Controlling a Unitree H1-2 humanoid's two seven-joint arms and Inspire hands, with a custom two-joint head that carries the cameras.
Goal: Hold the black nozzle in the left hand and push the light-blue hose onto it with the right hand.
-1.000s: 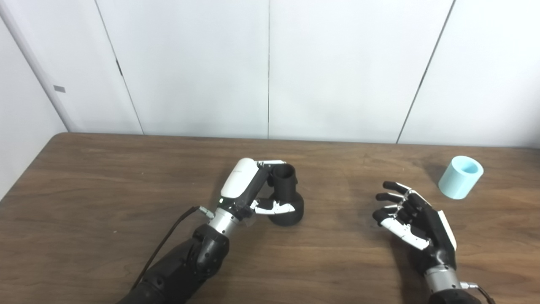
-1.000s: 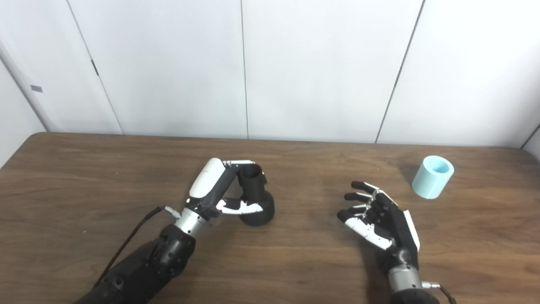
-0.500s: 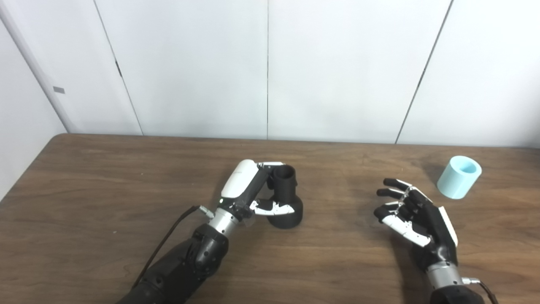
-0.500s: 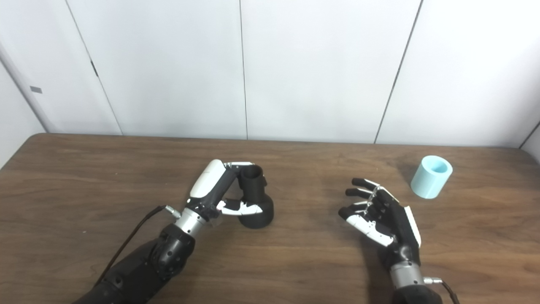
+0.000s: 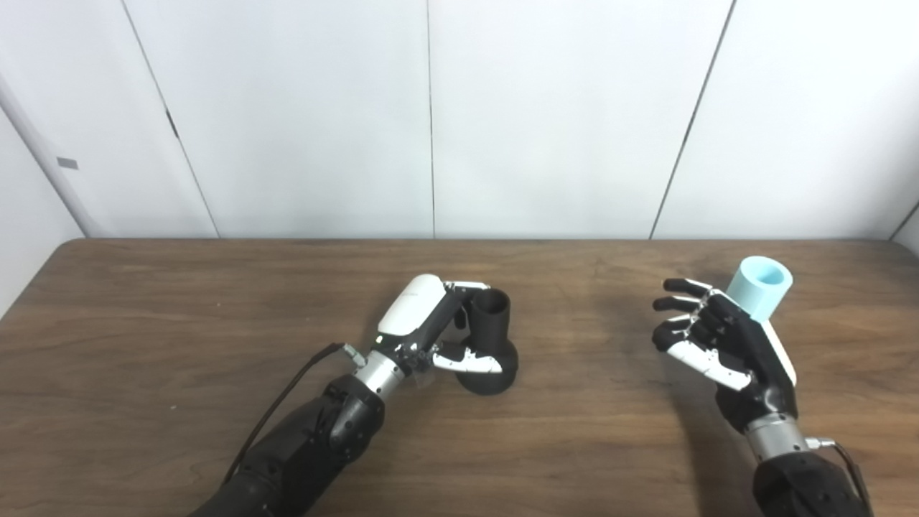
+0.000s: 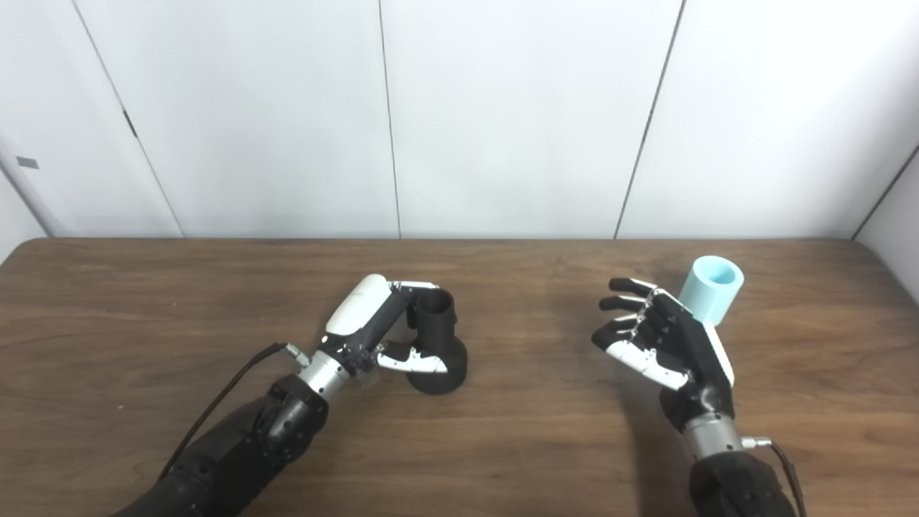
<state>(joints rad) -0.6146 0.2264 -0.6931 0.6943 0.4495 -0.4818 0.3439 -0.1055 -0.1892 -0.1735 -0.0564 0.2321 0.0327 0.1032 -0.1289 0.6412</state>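
Note:
The black nozzle (image 5: 494, 324) stands upright on the table (image 5: 179, 301), its open neck up and its round base down. My left hand (image 5: 425, 324) is shut on it, fingers hooked behind the neck and thumb across the base. The light-blue hose (image 5: 762, 283), a short tube, stands upright at the right rear of the table. My right hand (image 5: 725, 341) hovers open just in front and left of it, fingers spread, palm facing left. The hand hides the lower part of the hose, which it is not holding.
A white panelled wall (image 5: 431, 115) runs along the table's far edge. Bare brown tabletop lies between the nozzle and my right hand. A cable (image 5: 287, 402) trails from my left wrist.
The camera has shifted a little. My right hand has moved up and back toward the hose and now overlaps its lower part. My left hand still grips the nozzle in place.

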